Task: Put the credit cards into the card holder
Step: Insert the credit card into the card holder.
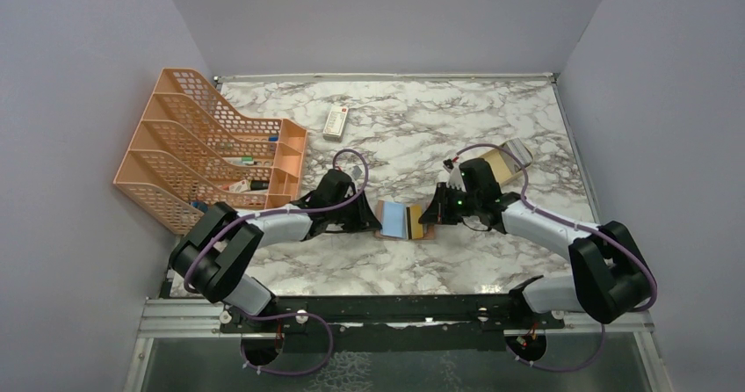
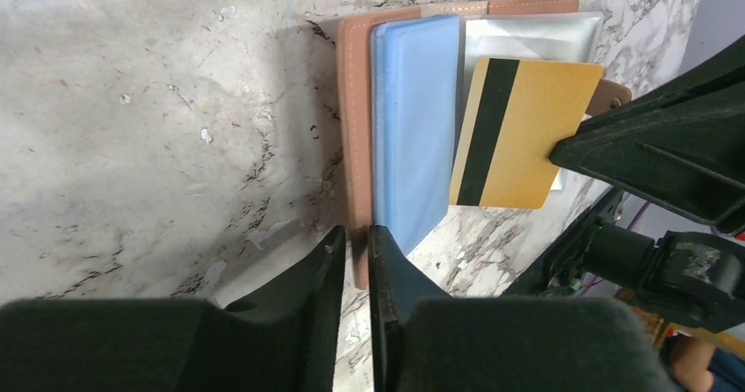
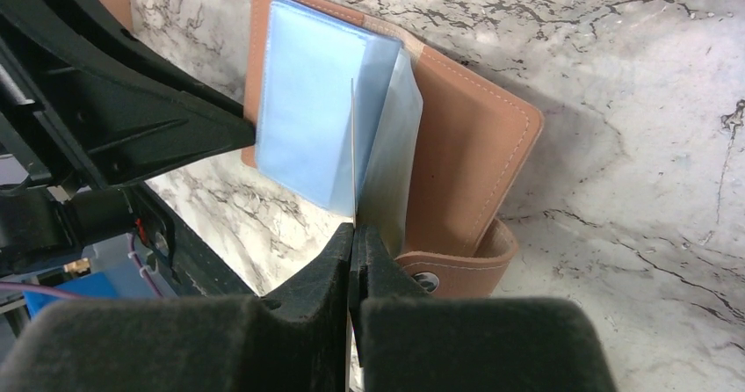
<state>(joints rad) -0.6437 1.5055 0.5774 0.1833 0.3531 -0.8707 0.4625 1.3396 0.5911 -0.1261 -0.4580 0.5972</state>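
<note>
Right pincer (image 3: 354, 232) pinched the gold card (image 2: 527, 133) edge-on above the card holder (image 3: 466, 146); left pincer (image 2: 356, 236) nipped its border, open desk (image 2: 132, 102) beyond.

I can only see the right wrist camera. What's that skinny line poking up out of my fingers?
Observer: That's a gold-yellow plastic card with a black stripe. You see it edge-on, pinched in the right fingers.
Kid: Is it inside the wallet yet?
Observer: I can't tell. On the left wrist camera it is held tilted over the clear sleeve of the open brown leather card holder, right beside the pale blue card.
</note>
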